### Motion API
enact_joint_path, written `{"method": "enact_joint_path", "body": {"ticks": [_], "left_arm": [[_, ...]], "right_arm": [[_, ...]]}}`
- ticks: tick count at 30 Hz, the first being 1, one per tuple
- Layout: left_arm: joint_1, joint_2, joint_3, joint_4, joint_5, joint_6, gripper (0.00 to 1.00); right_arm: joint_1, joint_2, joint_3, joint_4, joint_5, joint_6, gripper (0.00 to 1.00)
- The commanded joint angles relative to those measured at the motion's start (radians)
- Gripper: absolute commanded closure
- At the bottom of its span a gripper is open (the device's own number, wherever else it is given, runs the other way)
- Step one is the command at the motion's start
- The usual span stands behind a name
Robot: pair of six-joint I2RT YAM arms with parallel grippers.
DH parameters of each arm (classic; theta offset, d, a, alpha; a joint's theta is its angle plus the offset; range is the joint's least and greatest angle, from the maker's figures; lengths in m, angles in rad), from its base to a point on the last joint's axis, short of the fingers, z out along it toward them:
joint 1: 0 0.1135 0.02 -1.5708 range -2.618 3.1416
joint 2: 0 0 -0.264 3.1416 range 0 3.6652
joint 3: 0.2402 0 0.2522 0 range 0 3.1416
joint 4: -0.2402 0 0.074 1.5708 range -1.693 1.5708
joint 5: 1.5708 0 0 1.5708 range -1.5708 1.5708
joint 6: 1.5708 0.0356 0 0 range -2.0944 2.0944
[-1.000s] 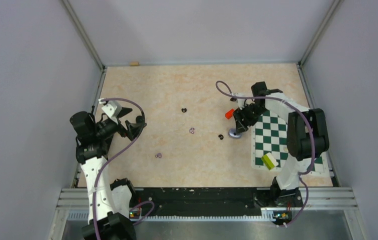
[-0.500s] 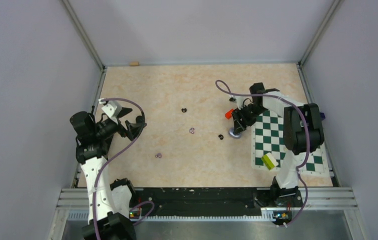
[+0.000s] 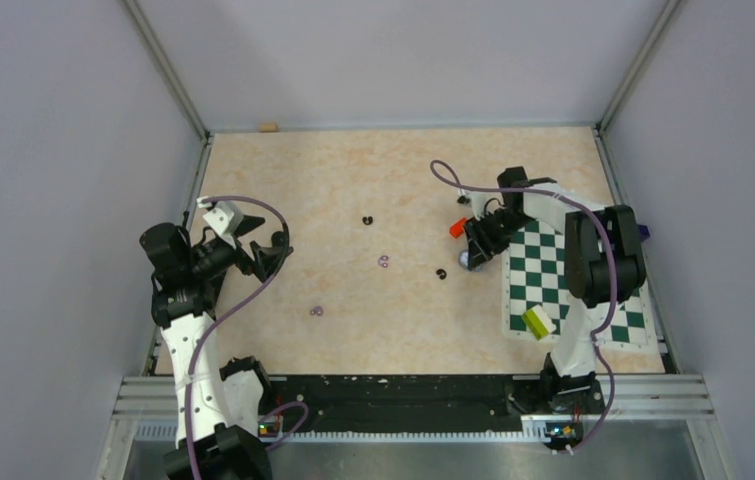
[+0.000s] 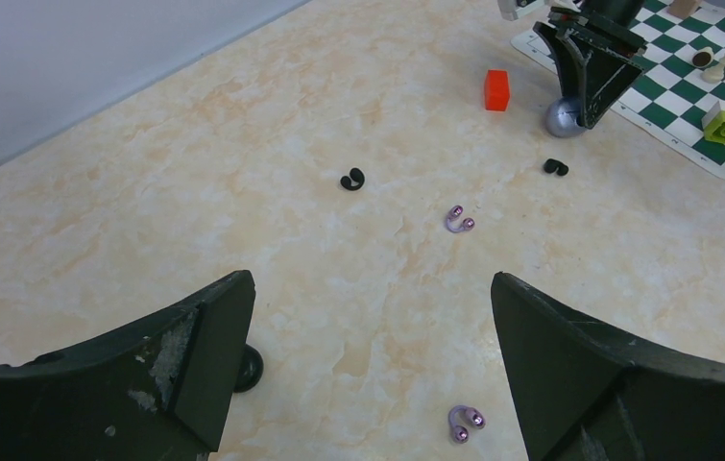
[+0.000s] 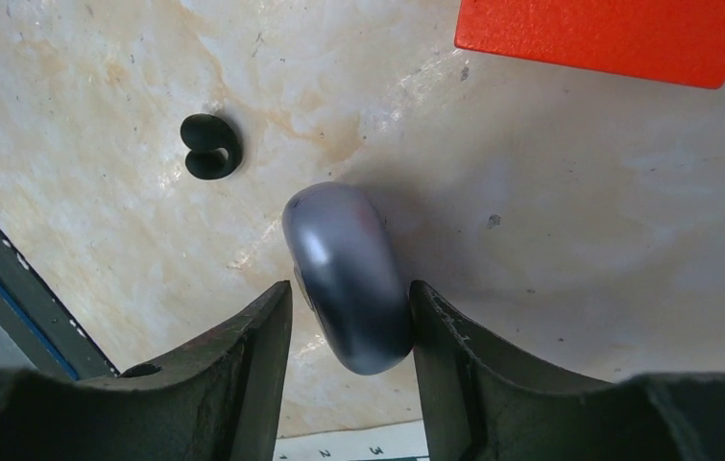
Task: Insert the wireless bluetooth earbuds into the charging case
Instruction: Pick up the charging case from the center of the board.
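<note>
Just off the left edge of the chessboard mat point(image 3: 553, 272), my right hand point(image 5: 350, 293) is down at the table point(image 3: 303, 180). Its two fingers are closed about halfway and still closing around the rounded grey charging case point(image 5: 344, 269), so I don't have hold of it yet. A red block point(image 5: 617, 34) sits just beyond the case, not touching it. One black earbud point(image 5: 211, 146) lies on the table near the case, on its left. The other black earbud point(image 3: 368, 219) lies farther out, toward the middle of the table. One lilac earbud point(image 3: 383, 262) lies between the two black ones, and a second lilac earbud point(image 3: 317, 311) lies nearer my left hand point(image 4: 370, 288). All four are well apart from one another and outside the case. My left hand hangs over the table's left side, fingers spread wide and holding nothing.
</note>
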Motion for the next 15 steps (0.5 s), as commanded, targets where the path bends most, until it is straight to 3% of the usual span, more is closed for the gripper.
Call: {"method": "enact_joint_path", "body": {"ticks": [1, 4, 9, 15], "left_arm": [[0.008, -0.008, 0.009, 0.012, 0.033, 0.022, 0.01], [0.008, -0.008, 0.01, 0.013, 0.034, 0.022, 0.01], [0.008, -0.001, 0.008, 0.016, 0.051, 0.022, 0.01], [0.001, 0.038, 0.017, 0.029, 0.108, 0.018, 0.01]], "right_arm": [[0.009, 0.014, 0.0, 0.014, 0.016, -0.011, 0.52], [0.022, 0.011, 0.0, 0.013, 0.016, -0.007, 0.54], [0.023, -0.017, 0.005, 0.015, 0.02, -0.014, 0.77], [0.022, -0.181, -0.021, 0.056, -0.03, -0.03, 0.88]]}}
